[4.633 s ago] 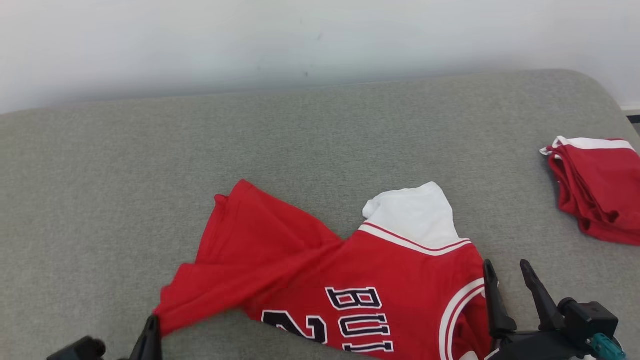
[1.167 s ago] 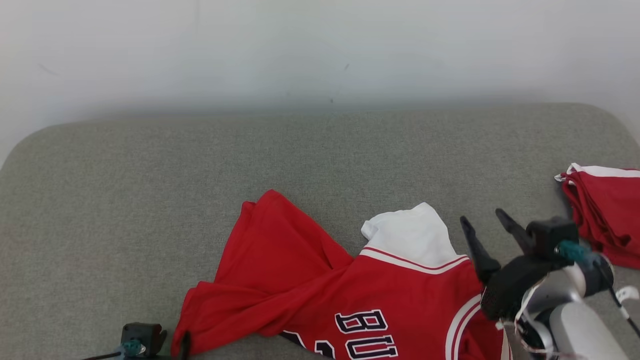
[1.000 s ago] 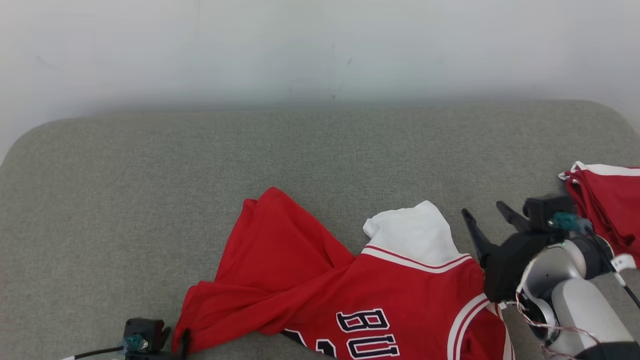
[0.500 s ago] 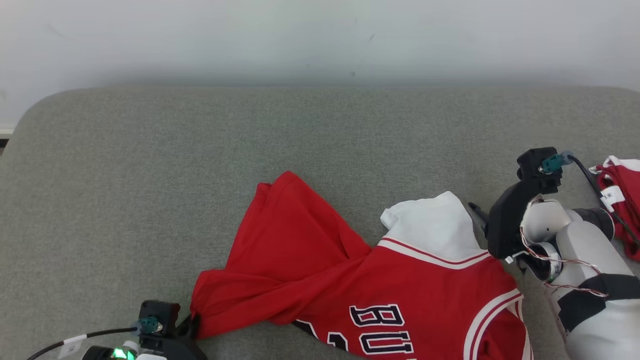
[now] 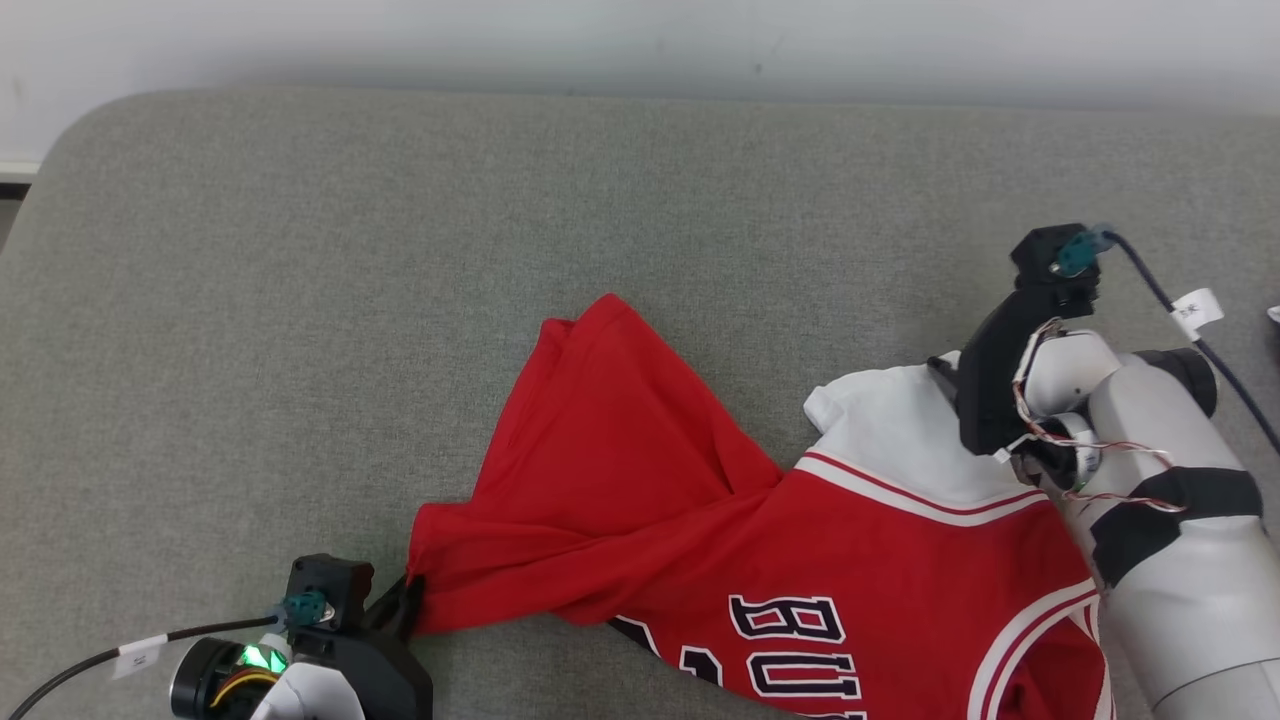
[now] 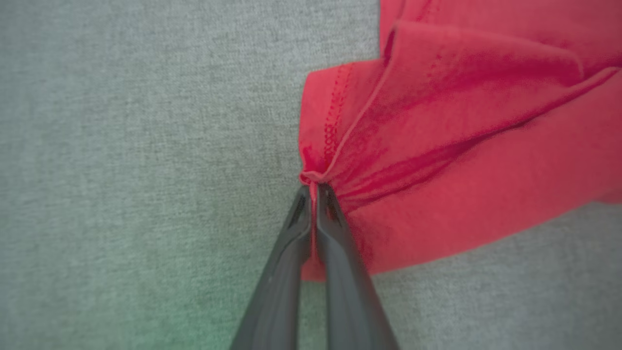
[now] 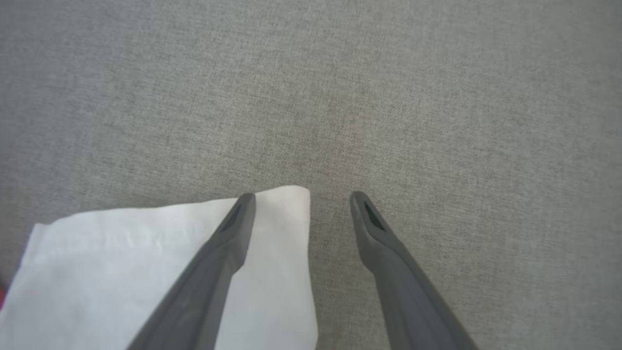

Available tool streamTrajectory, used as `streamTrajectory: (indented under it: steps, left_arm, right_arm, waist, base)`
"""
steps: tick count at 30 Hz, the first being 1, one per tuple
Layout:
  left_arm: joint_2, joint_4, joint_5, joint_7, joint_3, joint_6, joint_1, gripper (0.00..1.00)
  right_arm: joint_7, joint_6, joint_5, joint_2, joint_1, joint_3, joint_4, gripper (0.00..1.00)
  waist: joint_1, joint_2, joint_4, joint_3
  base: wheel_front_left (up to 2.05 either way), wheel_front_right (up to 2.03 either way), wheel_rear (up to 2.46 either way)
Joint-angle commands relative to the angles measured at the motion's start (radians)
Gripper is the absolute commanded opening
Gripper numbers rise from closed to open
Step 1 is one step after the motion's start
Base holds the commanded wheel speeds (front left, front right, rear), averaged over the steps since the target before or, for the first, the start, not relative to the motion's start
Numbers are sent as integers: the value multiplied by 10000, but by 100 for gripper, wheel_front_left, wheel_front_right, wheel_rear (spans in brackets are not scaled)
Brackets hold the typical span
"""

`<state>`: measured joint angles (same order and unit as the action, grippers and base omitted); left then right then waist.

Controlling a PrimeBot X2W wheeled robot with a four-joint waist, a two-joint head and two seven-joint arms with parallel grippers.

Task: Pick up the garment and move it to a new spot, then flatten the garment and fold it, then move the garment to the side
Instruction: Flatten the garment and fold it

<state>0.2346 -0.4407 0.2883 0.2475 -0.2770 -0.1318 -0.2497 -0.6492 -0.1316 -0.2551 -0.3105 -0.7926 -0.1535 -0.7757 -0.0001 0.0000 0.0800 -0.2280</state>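
Down at 7 o'clock in the head view, the left gripper [image 5: 405,605] is clamped on the near-left corner of the red jersey [image 5: 640,470]. The left wrist view shows it up close: the two dark fingers [image 6: 335,233] are pressed together with a thin pinch of red hem between their tips, and folds of cloth fan out from that pinch toward 2 o'clock.

The jersey lies on a grey cloth-covered surface [image 5: 300,300], spreading from the middle of the head view down to 5 o'clock, where it runs off the bottom edge. Its left part is bunched into long creases with a peak pointing to 12 o'clock. Its right part lies flatter, with dark letters [image 5: 790,620] outlined in white and white stripes along the seams. A white sleeve [image 5: 890,430] sticks out from the jersey's upper right, toward 3 o'clock.

The right gripper [image 7: 302,195] hangs over the far corner of that sleeve with its jaws wide apart and nothing between them. In the right wrist view one finger [image 7: 228,233] lies across the white cloth and the other [image 7: 384,243] is over bare grey fabric just past the sleeve's edge. Whether the tips touch the cloth cannot be told. A pale wall [image 5: 640,40] runs along 12 o'clock.
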Motion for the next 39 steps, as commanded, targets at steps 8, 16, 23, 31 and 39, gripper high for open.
streamTrajectory:
  steps: [8,16,23,31,39]
  left_arm:
    - [-63,-428,116,89,-98,108,-116,0]
    - [2,-272,130,-205,-51,290,-202,0]
    - [-134,76,174,-1747,458,841,-515,0]
    - [-799,526,1434,-3207,1462,814,-1036,0]
    - [-1095,1190,2818,-3264,2210,538,-1675,0]
  right_arm:
    - [-315,16,149,325,446,-794,-350,100]
    - [336,17,550,213,1010,-1094,-275,0]
    - [2709,19,909,306,379,-514,47,0]
    - [4316,19,612,233,78,112,391,0]
    - [5629,19,496,-33,-74,572,1392,0]
  waist:
    - [1,0,22,-321]
    - [1,0,-95,-391]
    - [1,0,-109,-302]
    - [1,0,-208,206]
    - [1,0,-428,918]
  base:
    - [0,0,0]
    - [0,0,0]
    - [0,0,0]
    - [0,0,0]
    - [0,0,0]
